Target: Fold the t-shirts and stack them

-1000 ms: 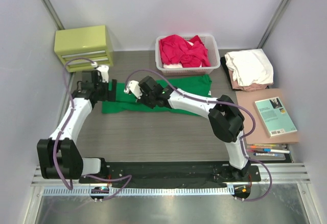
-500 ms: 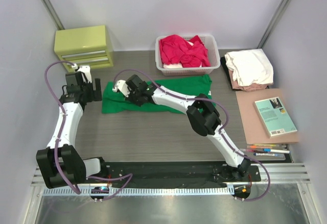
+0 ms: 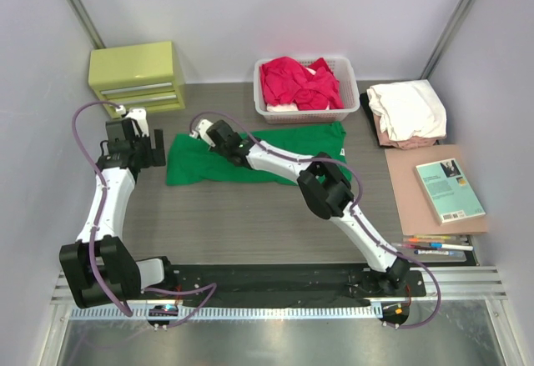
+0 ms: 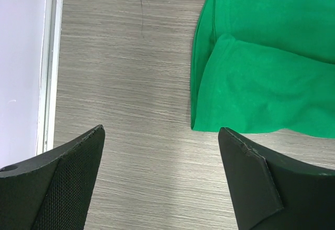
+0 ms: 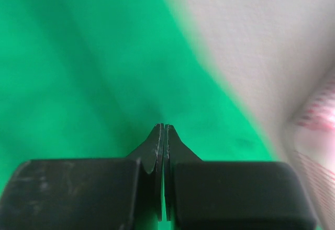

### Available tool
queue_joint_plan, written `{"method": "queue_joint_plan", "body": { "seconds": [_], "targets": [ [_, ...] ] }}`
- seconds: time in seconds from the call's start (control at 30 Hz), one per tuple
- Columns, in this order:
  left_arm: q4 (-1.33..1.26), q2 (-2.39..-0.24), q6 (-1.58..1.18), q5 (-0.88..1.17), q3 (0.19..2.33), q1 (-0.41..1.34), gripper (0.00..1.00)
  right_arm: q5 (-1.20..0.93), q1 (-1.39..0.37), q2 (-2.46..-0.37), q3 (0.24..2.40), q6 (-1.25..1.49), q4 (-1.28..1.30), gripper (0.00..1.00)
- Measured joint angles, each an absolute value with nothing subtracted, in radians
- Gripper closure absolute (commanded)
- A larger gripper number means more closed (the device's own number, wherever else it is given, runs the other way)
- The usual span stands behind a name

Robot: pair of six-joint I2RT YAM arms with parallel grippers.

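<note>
Green t-shirt (image 3: 196, 167): spread flat on the table (image 3: 250, 216), in front of the basket (image 3: 307, 117), partly folded, with a doubled edge at its left end.
Right gripper (image 5: 163, 129): fingers pressed fully together, no gap. The tips are over the green cloth near its far-left edge. Cannot tell whether they touch or pinch it.
Left gripper (image 4: 162, 135): fingers (image 4: 68, 177) spread wide and holding nothing, above bare table just left of the shirt's left edge and apart from it.
Red t-shirts (image 3: 296, 82): heaped in the basket.
White t-shirt (image 3: 409, 106): folded on a pile at far right.
</note>
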State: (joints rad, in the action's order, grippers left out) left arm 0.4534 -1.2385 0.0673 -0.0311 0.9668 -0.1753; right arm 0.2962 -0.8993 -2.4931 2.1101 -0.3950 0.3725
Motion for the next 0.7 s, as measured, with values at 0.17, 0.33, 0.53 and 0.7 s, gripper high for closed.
{"method": "queue_joint_plan", "body": {
  "seconds": [0.17, 0.33, 0.53, 0.7],
  "targets": [
    [0.455, -1.238, 0.067, -0.024, 0.958, -0.179, 0.1, 0.563, -0.873, -2.498, 2.041, -0.464, 0.131, 0.99],
    [0.455, -1.238, 0.067, -0.02, 0.958, -0.179, 0.1, 0.739, -0.866, -2.498, 1.912, -0.582, -0.106, 0.99],
    [0.455, -1.238, 0.067, -0.002, 0.958, -0.18, 0.1, 0.86, -0.915, -2.429, 1.639, -0.757, -0.437, 0.99],
    [0.455, -1.242, 0.061, 0.033, 0.958, -0.18, 0.1, 0.819, -0.95, -2.175, 1.472, -0.628, -0.275, 0.99]
  ]
}}
